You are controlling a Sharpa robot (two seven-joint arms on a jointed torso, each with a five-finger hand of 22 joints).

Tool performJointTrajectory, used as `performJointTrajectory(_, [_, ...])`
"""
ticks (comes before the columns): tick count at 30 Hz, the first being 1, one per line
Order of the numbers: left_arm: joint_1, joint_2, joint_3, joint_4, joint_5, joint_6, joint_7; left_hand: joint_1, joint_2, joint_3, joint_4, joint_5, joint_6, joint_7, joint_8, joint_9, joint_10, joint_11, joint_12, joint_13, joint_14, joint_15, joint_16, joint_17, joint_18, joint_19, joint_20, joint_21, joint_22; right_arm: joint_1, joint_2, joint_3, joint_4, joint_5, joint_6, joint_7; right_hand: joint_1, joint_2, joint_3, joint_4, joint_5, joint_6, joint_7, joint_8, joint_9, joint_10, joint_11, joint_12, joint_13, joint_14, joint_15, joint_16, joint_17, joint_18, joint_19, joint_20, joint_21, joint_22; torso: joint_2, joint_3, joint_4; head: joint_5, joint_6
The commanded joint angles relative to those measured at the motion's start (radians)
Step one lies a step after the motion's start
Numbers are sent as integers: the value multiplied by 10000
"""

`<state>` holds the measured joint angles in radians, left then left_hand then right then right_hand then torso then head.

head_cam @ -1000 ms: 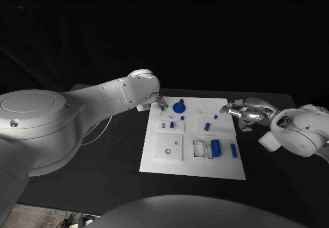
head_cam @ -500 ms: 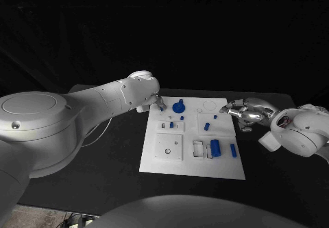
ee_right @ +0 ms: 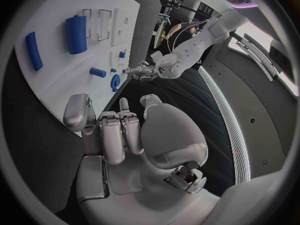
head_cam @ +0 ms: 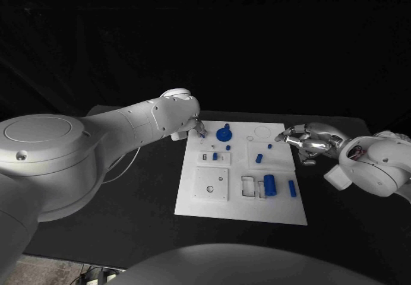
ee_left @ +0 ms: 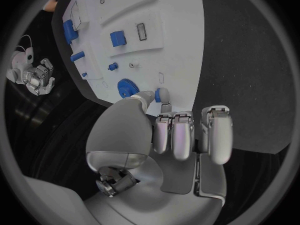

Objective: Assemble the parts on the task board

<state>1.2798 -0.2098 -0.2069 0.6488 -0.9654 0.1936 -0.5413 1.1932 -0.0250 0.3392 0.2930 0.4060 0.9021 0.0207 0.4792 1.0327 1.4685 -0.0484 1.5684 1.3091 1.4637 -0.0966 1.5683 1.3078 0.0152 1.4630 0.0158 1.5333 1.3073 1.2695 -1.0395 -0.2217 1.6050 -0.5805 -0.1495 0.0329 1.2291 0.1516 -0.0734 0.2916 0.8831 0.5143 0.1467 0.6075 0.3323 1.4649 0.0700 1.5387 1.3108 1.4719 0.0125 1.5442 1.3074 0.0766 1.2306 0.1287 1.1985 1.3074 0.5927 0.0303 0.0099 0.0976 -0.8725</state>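
head view: white task board (head_cam: 242, 202) on black table (head_cam: 137, 196); left hand (ee_left: 159, 135) pinches a blue part (ee_left: 158, 95), right hand (head_cam: 306, 142) curled, holding nothing

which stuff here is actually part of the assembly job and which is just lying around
Part of the job:
- task board
- blue gear
- large blue cylinder
- blue bar
- small blue peg pinched by the left robot hand
- right robot hand, holding nothing, beside the board

Just there:
- black table
- a cable hanging from the left arm
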Motion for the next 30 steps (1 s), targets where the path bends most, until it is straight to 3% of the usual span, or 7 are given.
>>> performJointTrajectory(1, [-7, 19, 8, 11, 22, -76, 74, -126, -255, 794, 3, -111, -45, 21, 23, 115, 1023, 28, 24, 2617, 1071, -1, 25, 2630, -30, 830, 23, -48, 2386, -6, 0, -1, 10, -51, 188, 29, -28, -103, 151, 6, 165, 76, -13, 47, -18, 192, -76, -22, 1973, 450, 32, -41, 2110, 198, -61, -1, -60, 1361, 5, -1, -1, 11, -1])
performJointTrajectory(9, [-7, 19, 7, 17, 22, -108, 76, -417, -685, 2306, -36, -175, -83, 9, 211, 462, 1023, 8, 24, 2617, 1071, 15, 25, 2630, -29, 833, 7, -56, 2398, -6, -7, -1, 12, -51, 192, 27, -157, -315, 664, 5, 720, 135, -18, 91, 4, 196, -83, -19, 1975, 451, 24, -36, 2109, 197, -63, -6, -54, 1363, 6, -2, -2, 14, -1])
performJointTrajectory(19, [-4, -115, 7, 235, -64, -499, 401, -449, -1106, 2822, -109, -265, 8, -26, 404, 710, 1023, -39, 24, 2617, 1071, -17, 25, 2630, -33, 840, 3, -48, 2411, -7, -27, -1, -1, -51, 178, 11, -188, -372, 779, 2, 798, 121, -23, 94, 9, 204, -88, -16, 1980, 452, 21, -35, 2109, 196, -61, -8, -49, 1365, -3, 2, 7, 29, -1])
performJointTrajectory(24, [7, -365, 8, 664, -259, -850, 675, -377, -1342, 3047, -169, -269, 256, -126, 623, 911, 1023, -114, 24, 2617, 1071, -69, 25, 2630, -34, 843, -39, -46, 2418, -7, -48, -1, -5, -52, 185, -16, -194, -383, 791, 2, 795, 114, -25, 92, 9, 208, -90, -14, 1983, 454, 20, -33, 2112, 196, -62, -9, -50, 1364, -9, 0, 9, 13, -1])
performJointTrajectory(30, [59, -841, 8, 1542, -653, -1080, 813, -355, -1550, 3299, -172, -299, 654, -249, 820, 1080, 1023, -214, 24, 2617, 1071, -147, 25, 2630, -35, 846, -111, -44, 2425, -11, -100, -2, -5, -54, 196, -59, -198, -388, 805, 2, 792, 106, -29, 90, 8, 211, -92, -13, 1984, 452, 20, -34, 2110, 197, -63, -9, -50, 1364, -7, 1, 6, 7, -1])
